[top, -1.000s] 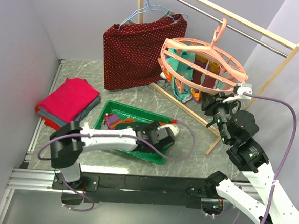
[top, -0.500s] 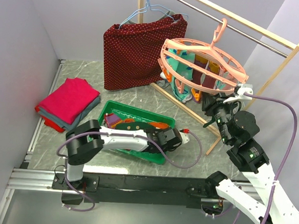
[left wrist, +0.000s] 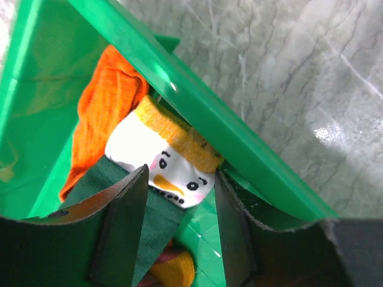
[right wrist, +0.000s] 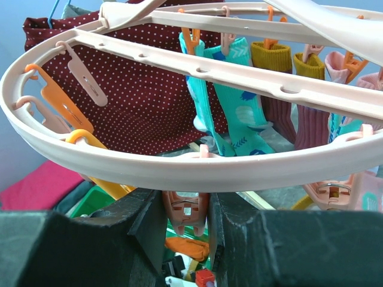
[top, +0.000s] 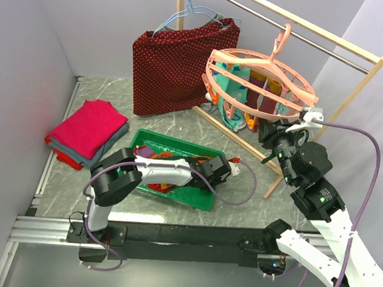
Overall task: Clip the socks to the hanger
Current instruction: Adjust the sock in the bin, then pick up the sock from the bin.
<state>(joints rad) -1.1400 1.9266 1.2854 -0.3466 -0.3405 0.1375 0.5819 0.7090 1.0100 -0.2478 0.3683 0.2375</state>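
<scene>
The salmon-pink hanger (top: pixel 262 76) hangs by its hook from the metal rod, with teal and maroon socks (top: pixel 236 117) clipped under it. My right gripper (top: pixel 271 132) is shut on one of its clip pegs (right wrist: pixel 185 212), just below the ring (right wrist: pixel 179 158). My left gripper (top: pixel 224 167) is open and low in the right end of the green tray (top: pixel 200 201). In the left wrist view its jaws (left wrist: pixel 179 179) straddle a dark green sock with a white face and yellow cuff (left wrist: pixel 161 164). An orange sock (left wrist: pixel 108 101) lies beside that sock.
A dark-red dotted cloth (top: pixel 177 64) hangs on a light-blue wire hanger at the back. A folded pink-red cloth stack (top: pixel 87 129) lies left of the tray. The wooden rack's foot bar (top: pixel 244 140) runs along the table behind the tray. The tray wall (left wrist: pixel 197 113) is close to my left fingers.
My left arm has swung right, and its gripper has turned and settled into the tray's right end over the socks. The right gripper and hanger have not moved.
</scene>
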